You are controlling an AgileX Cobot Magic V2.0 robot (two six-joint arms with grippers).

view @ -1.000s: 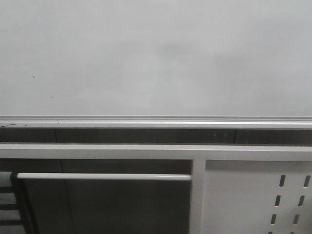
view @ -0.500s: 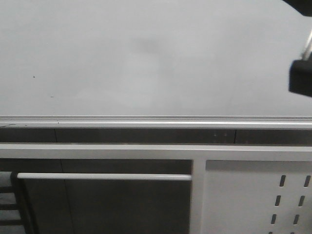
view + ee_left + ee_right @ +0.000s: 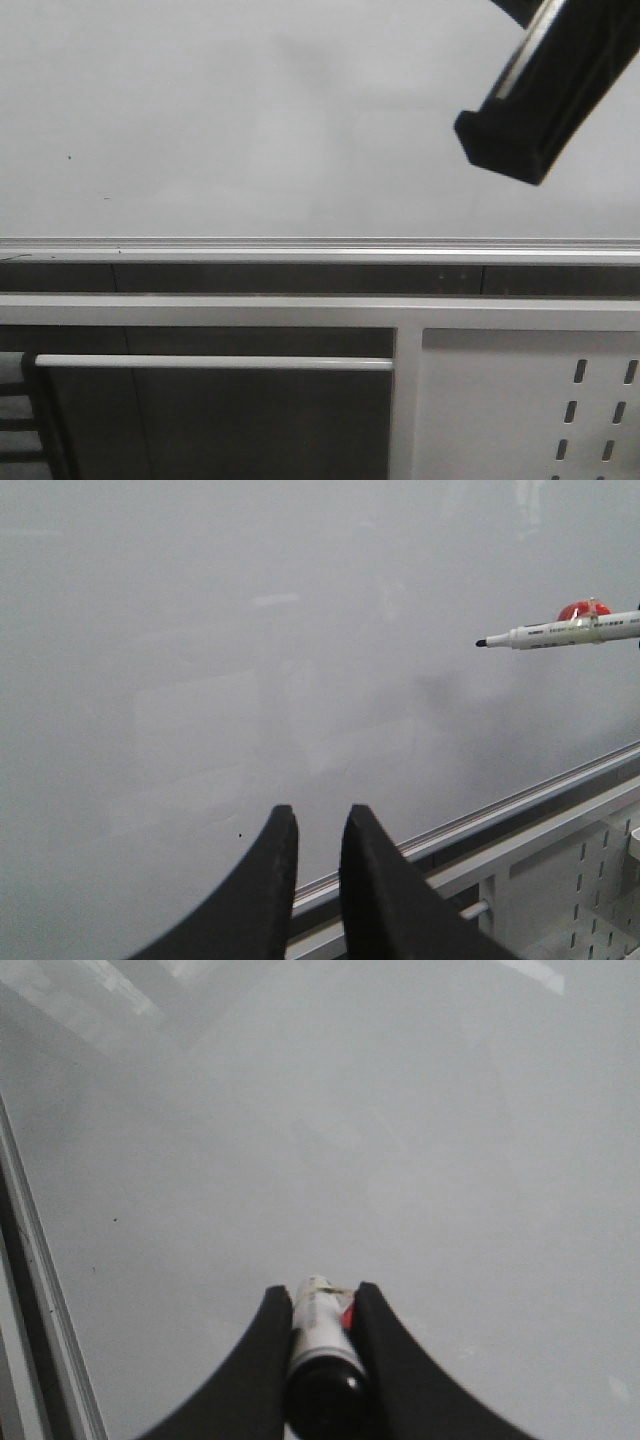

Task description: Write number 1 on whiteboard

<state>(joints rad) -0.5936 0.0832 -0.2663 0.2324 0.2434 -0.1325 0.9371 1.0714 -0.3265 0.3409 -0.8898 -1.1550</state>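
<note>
The whiteboard (image 3: pixel 250 120) is a plain pale grey board with a silver bottom frame edge (image 3: pixel 300 245). No number 1 shows on it in any view. My right gripper (image 3: pixel 322 1292) is shut on a white marker pen (image 3: pixel 318 1325) and points it at the board (image 3: pixel 400 1110). A black part of my right arm (image 3: pixel 540 90) shows at the top right of the front view. In the left wrist view the pen (image 3: pixel 570 632) hangs level, its black tip near the board (image 3: pixel 250 630); contact cannot be told. My left gripper (image 3: pixel 320 815) is empty, its jaws a narrow gap apart.
Below the board runs a white rail (image 3: pixel 300 310) with a white bar (image 3: pixel 210 362) under it. A white metal panel with slotted holes (image 3: pixel 520 400) stands at the lower right. A small dark speck (image 3: pixel 69 157) marks the board's left side.
My right arm has come into the front view from the upper right and moved further left in front of the board. The board itself is unchanged.
</note>
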